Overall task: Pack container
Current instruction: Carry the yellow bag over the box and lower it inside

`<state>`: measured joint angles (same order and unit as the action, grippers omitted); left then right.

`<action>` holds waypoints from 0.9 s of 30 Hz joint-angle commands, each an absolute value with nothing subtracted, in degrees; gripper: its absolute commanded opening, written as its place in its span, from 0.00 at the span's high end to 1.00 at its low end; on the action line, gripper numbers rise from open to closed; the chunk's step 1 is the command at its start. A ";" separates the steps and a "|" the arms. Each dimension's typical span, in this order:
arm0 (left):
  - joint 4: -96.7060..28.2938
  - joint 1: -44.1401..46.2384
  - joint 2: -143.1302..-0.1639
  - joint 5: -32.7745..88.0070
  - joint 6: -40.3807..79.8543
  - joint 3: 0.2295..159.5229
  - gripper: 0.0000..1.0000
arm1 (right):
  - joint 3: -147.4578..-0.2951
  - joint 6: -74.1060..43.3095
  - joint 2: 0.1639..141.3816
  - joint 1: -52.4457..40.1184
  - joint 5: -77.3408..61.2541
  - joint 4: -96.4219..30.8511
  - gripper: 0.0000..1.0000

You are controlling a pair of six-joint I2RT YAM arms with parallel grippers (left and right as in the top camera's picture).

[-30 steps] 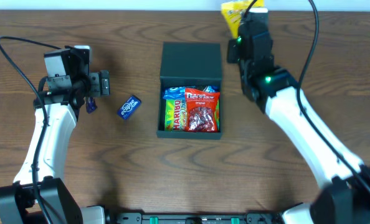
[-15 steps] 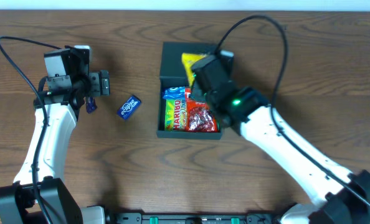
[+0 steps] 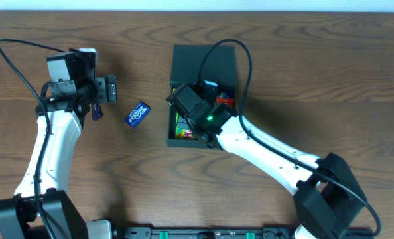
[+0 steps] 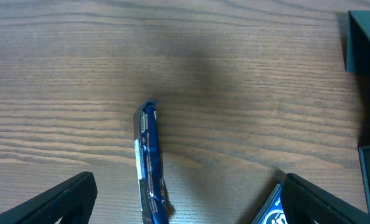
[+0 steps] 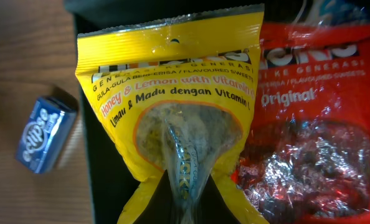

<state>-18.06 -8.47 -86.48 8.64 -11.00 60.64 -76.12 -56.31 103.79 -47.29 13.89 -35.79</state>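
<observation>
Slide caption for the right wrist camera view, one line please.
Right gripper holds a yellow sweets packet over the container, beside the red packet; a blue packet lies outside.

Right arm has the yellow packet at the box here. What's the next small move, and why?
Probably lower slightly and release. The right gripper pinches the yellow packet, which hangs over the open container, beside the red packet already inside. Letting go here should drop it in.
</observation>
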 commanded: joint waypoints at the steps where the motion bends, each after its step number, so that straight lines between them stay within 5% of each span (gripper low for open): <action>1: -18.20 -8.60 -86.59 8.80 -12.03 61.45 0.05 | -76.27 -54.13 104.77 -48.40 14.96 -35.83 0.99; 6: -18.20 -8.60 -86.59 8.80 -12.03 61.45 0.05 | -76.27 -51.96 105.16 -48.97 14.94 -36.67 0.98; 10: -18.20 -8.60 -86.59 8.80 -12.03 61.45 0.05 | -76.29 -51.57 104.99 -49.17 14.52 -36.67 0.38; 15: -18.20 -8.60 -86.59 8.80 -12.03 61.45 0.05 | -76.49 -47.64 101.86 -49.08 15.07 -36.40 0.23; 17: -18.20 -8.60 -86.59 8.80 -12.03 61.45 0.05 | -76.51 -45.95 99.79 -49.04 15.22 -35.70 0.24; 19: -18.17 -8.60 -86.59 8.80 -12.03 61.45 0.05 | -76.51 -43.55 97.82 -48.97 15.27 -34.63 0.37; 22: -18.20 -8.60 -86.59 8.80 -12.03 61.45 0.05 | -76.51 -39.33 96.38 -48.77 15.53 -32.84 0.95; 27: -18.20 -8.60 -86.59 8.80 -12.03 61.45 0.05 | -76.38 -36.97 97.89 -48.27 16.97 -32.75 0.98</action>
